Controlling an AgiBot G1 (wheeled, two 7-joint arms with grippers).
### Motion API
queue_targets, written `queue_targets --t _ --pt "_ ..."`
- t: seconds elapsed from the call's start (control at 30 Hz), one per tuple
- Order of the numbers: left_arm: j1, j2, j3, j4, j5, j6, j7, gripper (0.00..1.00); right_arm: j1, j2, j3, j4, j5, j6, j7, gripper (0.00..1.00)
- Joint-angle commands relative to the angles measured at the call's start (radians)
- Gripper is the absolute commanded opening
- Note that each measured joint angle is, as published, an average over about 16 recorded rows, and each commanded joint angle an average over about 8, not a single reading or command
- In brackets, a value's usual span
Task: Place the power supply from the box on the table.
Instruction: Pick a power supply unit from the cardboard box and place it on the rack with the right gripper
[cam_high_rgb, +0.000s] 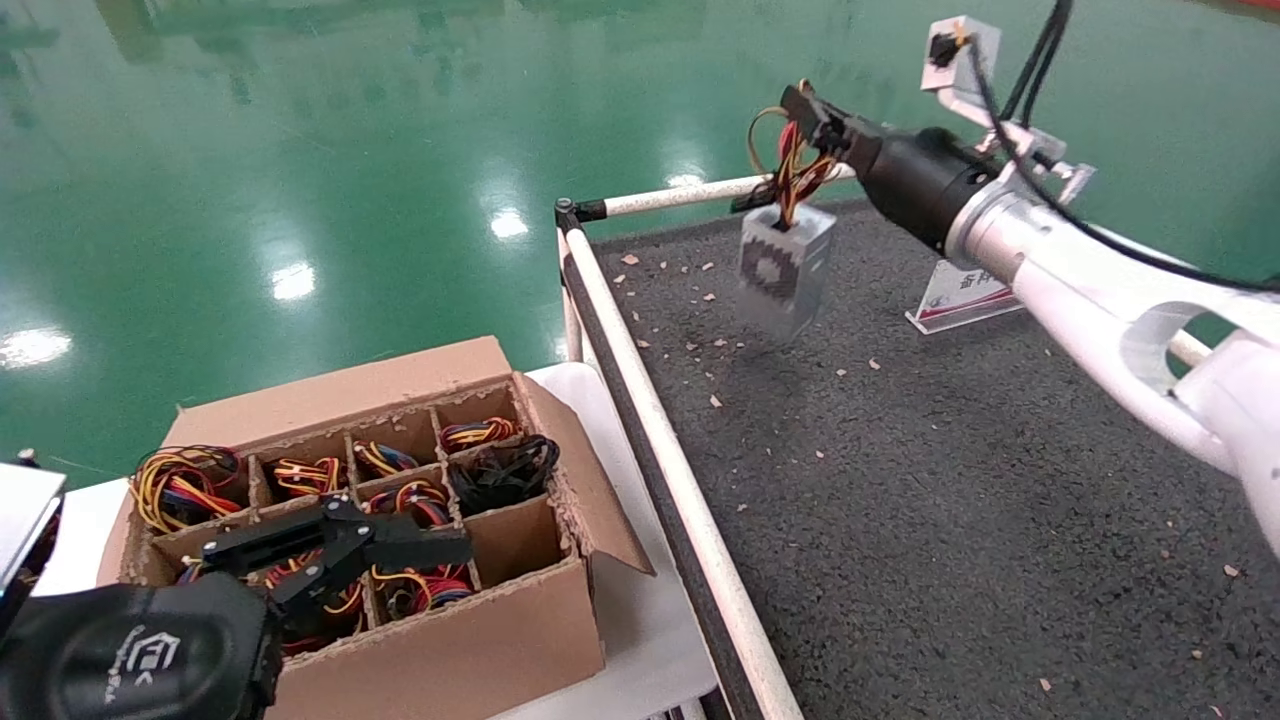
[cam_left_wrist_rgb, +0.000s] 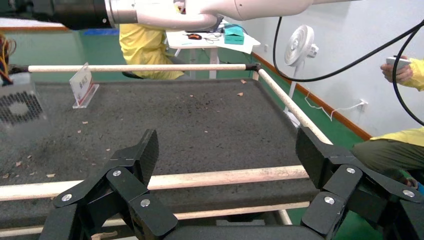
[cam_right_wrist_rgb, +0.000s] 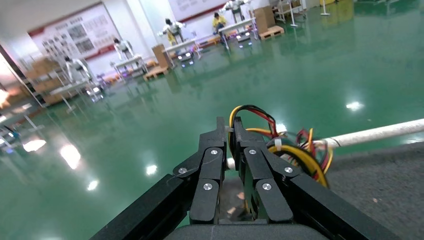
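A grey power supply (cam_high_rgb: 786, 268) with a honeycomb grille hangs by its yellow and red wires (cam_high_rgb: 793, 165) above the far left part of the dark table (cam_high_rgb: 950, 480). My right gripper (cam_high_rgb: 805, 105) is shut on those wires (cam_right_wrist_rgb: 295, 150), its jaws pinched together (cam_right_wrist_rgb: 230, 131). The hanging unit also shows in the left wrist view (cam_left_wrist_rgb: 20, 106). The brown cardboard box (cam_high_rgb: 400, 540) sits to the table's left, its grid cells holding more wire bundles. My left gripper (cam_high_rgb: 400, 545) hovers open over the box's front cells, with nothing between its fingers (cam_left_wrist_rgb: 142, 152).
White pipe rails (cam_high_rgb: 650, 420) frame the table, with a black corner joint (cam_high_rgb: 566, 212) at the far left. A small sign stand (cam_high_rgb: 965, 295) sits on the mat behind the right arm. One cell holds all-black wires (cam_high_rgb: 505, 470). People and a fan (cam_left_wrist_rgb: 300, 45) are beyond the table.
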Motion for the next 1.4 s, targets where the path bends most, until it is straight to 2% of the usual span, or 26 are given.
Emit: queue_targets --t 0.03,0.27,0.67,0.97,1.4 --pt "0.0 0.0 0.0 0.0 0.0 0.0 0.0 1.0 -0.003 -0.006 -0.005 0.003 -0.008 0.019 -0.013 0.0" --pt "0.0 0.0 0.0 0.0 0.0 0.0 0.0 1.0 -0.007 -0.037 -0.022 0.028 -0.031 0.052 -0.053 0.0" --pt "0.0 0.0 0.001 0.0 -0.001 0.0 0.001 1.0 -0.02 -0.053 -0.068 0.093 -0.077 0.031 -0.051 0.0" --pt "0.0 -0.001 0.001 0.0 -0.001 -0.001 0.001 1.0 -0.015 -0.054 -0.143 0.143 -0.15 0.045 -0.094 0.0" --pt "0.0 -0.001 0.002 0.0 -0.001 -0.001 0.001 1.0 -0.062 -0.055 -0.196 0.179 -0.141 0.042 -0.065 0.0"
